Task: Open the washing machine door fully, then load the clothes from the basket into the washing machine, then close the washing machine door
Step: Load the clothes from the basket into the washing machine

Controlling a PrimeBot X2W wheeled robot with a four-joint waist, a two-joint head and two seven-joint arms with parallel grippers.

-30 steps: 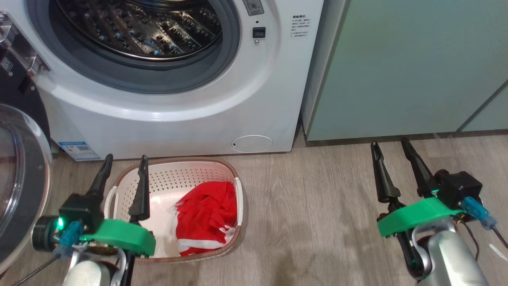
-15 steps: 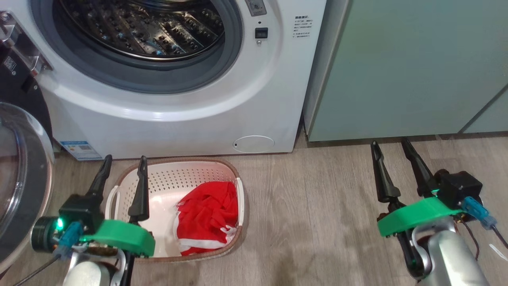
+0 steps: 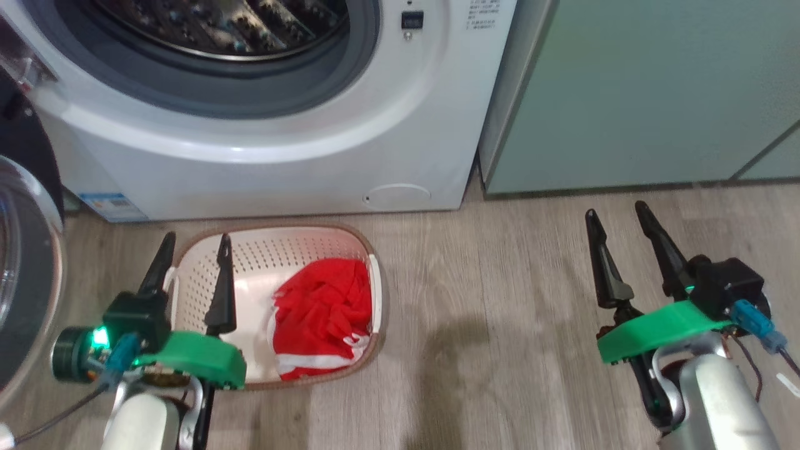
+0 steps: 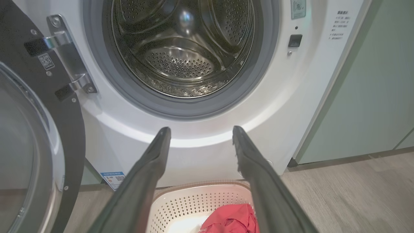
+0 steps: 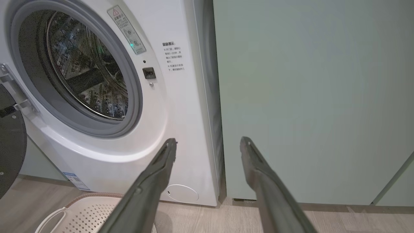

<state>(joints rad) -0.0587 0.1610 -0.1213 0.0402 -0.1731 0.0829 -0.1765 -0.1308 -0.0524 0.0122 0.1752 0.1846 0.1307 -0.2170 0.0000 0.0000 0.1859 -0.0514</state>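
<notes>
Two pincers unchanged: left gripper (image 3: 195, 240) and right gripper (image 3: 615, 210) both splayed, empty. Head camera has tipped down; objects themselves static. Opened washing machine door (image 3: 28, 281) stands at 9 o'clock; clothes (image 3: 322, 312) lie in basket (image 3: 275, 257), 6 o'clock of washing machine (image 3: 281, 169). Judgement: pickup next.

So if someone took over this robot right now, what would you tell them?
Left gripper: open, empty, by the left side of the cream-white perforated plastic basket.
Right gripper: open, empty, over the wooden floor.
Bright red white-striped garment lies in the basket's right half, before the big white front-loading washing machine.
Done: its round black-rimmed glass door stands swung open leftward; steel drum empty.
Left: load garment, close door.
</notes>
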